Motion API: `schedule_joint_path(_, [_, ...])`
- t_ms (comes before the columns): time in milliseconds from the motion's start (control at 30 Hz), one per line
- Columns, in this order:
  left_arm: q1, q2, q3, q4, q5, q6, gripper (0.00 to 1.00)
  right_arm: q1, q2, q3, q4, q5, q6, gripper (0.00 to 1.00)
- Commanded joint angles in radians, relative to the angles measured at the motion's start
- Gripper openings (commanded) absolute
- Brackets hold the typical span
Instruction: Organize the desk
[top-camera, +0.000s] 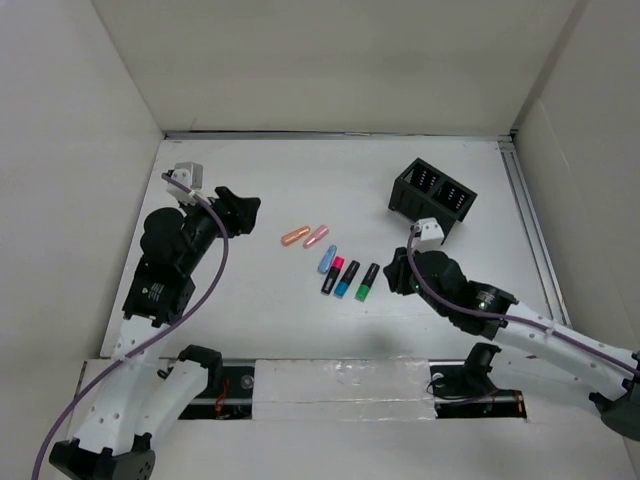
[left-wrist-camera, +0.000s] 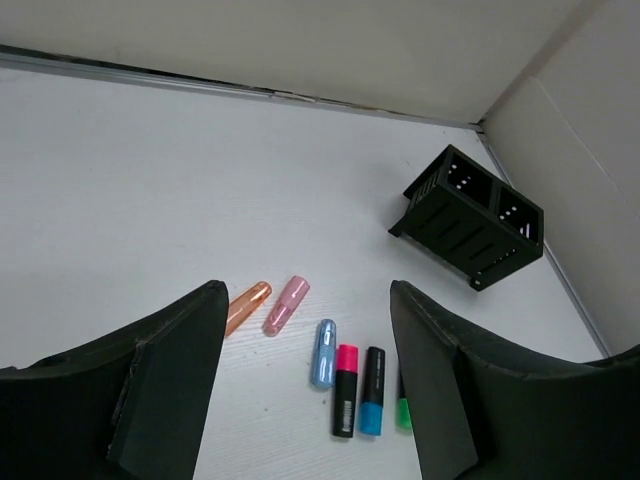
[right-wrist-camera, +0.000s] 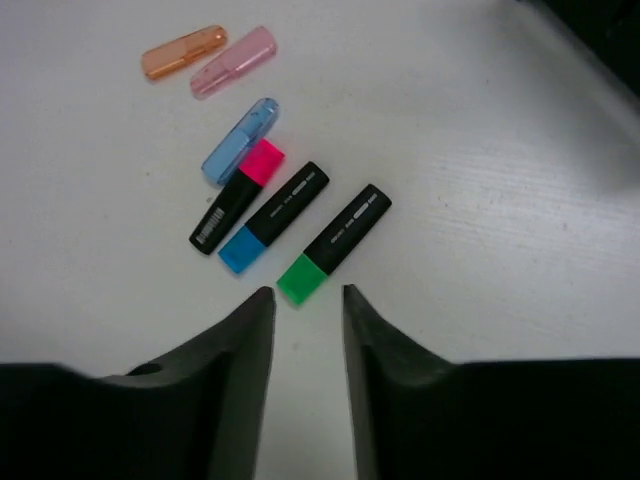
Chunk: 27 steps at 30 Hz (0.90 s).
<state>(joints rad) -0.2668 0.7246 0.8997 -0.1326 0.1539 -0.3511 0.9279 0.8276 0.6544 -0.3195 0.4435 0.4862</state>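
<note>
Starting at the near edge, the right gripper (right-wrist-camera: 308, 300) hangs low over the desk (top-camera: 300, 170) with its fingers only a little apart and nothing between them, aimed at the green marker (right-wrist-camera: 335, 243). The left gripper (left-wrist-camera: 308, 295) sits nearer the left edge, spread wide and empty.

The desk itself is flat, matte white and stiff, running from the arm bases out to the far wall. There's nothing to grab on it, so it's really about the stuff on top.

About mid-desk, three markers lie side by side: the green one, a blue marker (right-wrist-camera: 275, 217) and a pink marker (right-wrist-camera: 238, 197). They have black barrels with coloured caps and a squarish, flattened shape. I'd guess they're light, hard plastic and a bit slick. Pinching across the middle of the barrel looks safest, since the flat sides shouldn't roll.

Just beyond them is a blue tube (right-wrist-camera: 240, 141) touching the pink marker's cap. Further out come a pink tube (right-wrist-camera: 234, 62) and an orange tube (right-wrist-camera: 184, 52). All three are see-through, rounded and small, so they probably skid or roll if nudged.

Toward the far right corner there's a black organizer (top-camera: 432, 198). It's a rigid, slatted box with two open slots, and it sits at an angle.
</note>
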Motion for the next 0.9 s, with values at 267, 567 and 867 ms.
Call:
schedule_joint_path(267, [0.043, -0.037, -0.067, 0.080, 0.056, 0.020, 0.29, -0.006, -0.038, -0.029, 0.111, -0.017, 0.009, 0.00])
schedule_joint_path(567, [0.043, -0.063, -0.076, 0.073, 0.050, 0.031, 0.07, -0.106, 0.315, 0.117, -0.049, -0.077, 0.103, 0.72])
schedule_joint_path(867, [0.043, -0.076, -0.071, 0.062, 0.047, 0.032, 0.28, -0.213, 0.525, 0.128, 0.063, -0.210, 0.132, 0.67])
